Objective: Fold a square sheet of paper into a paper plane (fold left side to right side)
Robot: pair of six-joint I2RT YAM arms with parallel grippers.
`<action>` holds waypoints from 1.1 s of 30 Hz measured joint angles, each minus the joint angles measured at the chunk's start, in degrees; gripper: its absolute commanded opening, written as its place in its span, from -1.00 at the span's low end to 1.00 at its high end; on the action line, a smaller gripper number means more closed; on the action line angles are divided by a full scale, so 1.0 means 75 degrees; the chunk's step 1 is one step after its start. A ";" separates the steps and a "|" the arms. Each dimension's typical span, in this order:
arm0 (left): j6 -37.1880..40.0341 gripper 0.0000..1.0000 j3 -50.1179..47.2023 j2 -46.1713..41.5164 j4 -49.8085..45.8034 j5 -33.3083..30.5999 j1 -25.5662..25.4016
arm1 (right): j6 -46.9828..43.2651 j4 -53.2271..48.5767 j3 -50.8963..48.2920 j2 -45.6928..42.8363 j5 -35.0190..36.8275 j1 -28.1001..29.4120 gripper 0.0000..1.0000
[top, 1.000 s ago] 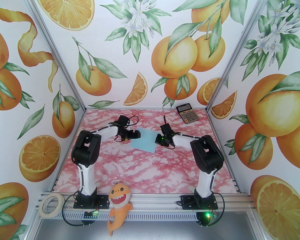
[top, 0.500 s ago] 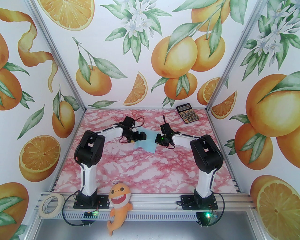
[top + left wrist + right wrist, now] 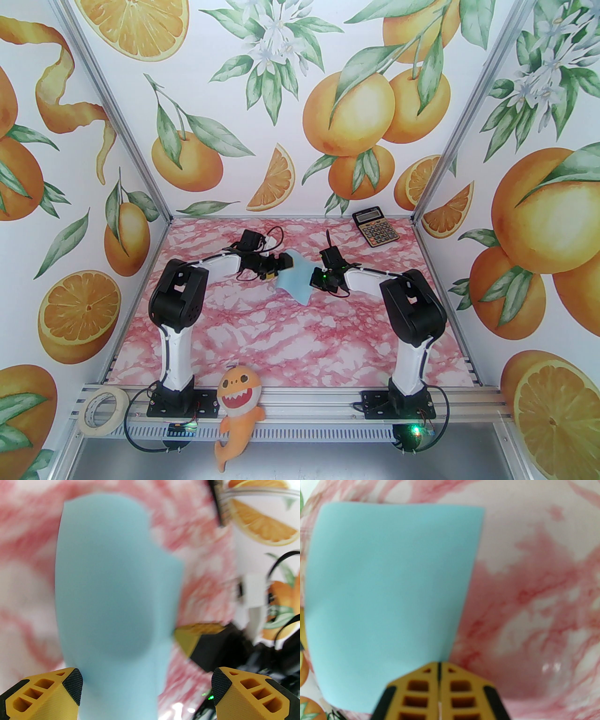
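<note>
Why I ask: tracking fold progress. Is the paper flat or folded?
Neither yet: the paper bows upward, uncreased, pinched by the shut right claw.

my left arm [image 3: 174, 347] and right arm [image 3: 411, 361] pair white link shells with black joint housings; each is mounted on a black base plate [image 3: 180, 405]. thin black cables [image 3: 274, 233] loop at my wrists. left gripper [image 3: 147, 684] and right gripper [image 3: 439, 667]: yellow cellular fingers [image 3: 42, 695], black textured pads [image 3: 74, 684]. green light [image 3: 323, 277] near right wrist.
</note>
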 measured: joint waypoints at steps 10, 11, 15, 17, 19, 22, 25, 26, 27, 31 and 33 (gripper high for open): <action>-0.0816 0.88 0.0163 0.0685 0.1510 0.0912 -0.0020 | 0.0000 0.0000 0.0000 0.0000 0.0000 0.0000 -0.89; -0.0804 0.89 0.0163 0.0688 0.1513 0.0912 -0.0023 | 0.0000 0.0000 0.0000 0.0000 0.0000 0.0000 -0.89; -0.0393 0.89 0.0154 0.0560 0.1043 0.0583 0.0000 | -0.0003 0.0032 -0.0029 -0.0006 0.0003 -0.0003 -0.86; -0.0020 0.90 0.0119 0.0315 0.0586 0.0309 0.0073 | -0.0009 0.0064 -0.0070 -0.0041 0.0000 -0.0020 -0.83; 0.0420 0.90 0.0085 0.0000 0.0160 0.0041 0.0146 | -0.0038 0.0070 -0.0079 -0.0052 -0.0003 -0.0058 -0.82; 0.0845 0.90 -0.0207 -0.0539 -0.0061 -0.0256 0.0227 | -0.0146 0.0044 -0.0079 -0.0076 -0.0029 -0.0134 -0.69; 0.0886 0.91 -0.0868 -0.0953 0.0006 -0.0356 0.0192 | -0.0271 -0.0114 -0.0055 -0.0207 -0.0020 -0.0315 -0.57; 0.0854 0.91 -0.1137 -0.1026 0.0035 -0.0388 0.0140 | -0.0289 -0.0181 -0.0020 -0.0271 -0.0020 -0.0370 -0.55; 0.0816 0.90 -0.1373 -0.1043 0.0087 -0.0434 0.0067 | -0.0297 -0.0239 0.0044 -0.0321 -0.0020 -0.0411 -0.49; 0.0647 0.91 -0.2002 -0.1279 0.0385 -0.0618 -0.0219 | -0.0262 -0.0254 0.0271 -0.0525 -0.0050 -0.0443 -0.43; 0.0560 0.92 -0.2168 -0.1480 0.0399 -0.0688 -0.0286 | -0.0166 -0.0157 0.0289 -0.0586 -0.0119 -0.0423 -0.51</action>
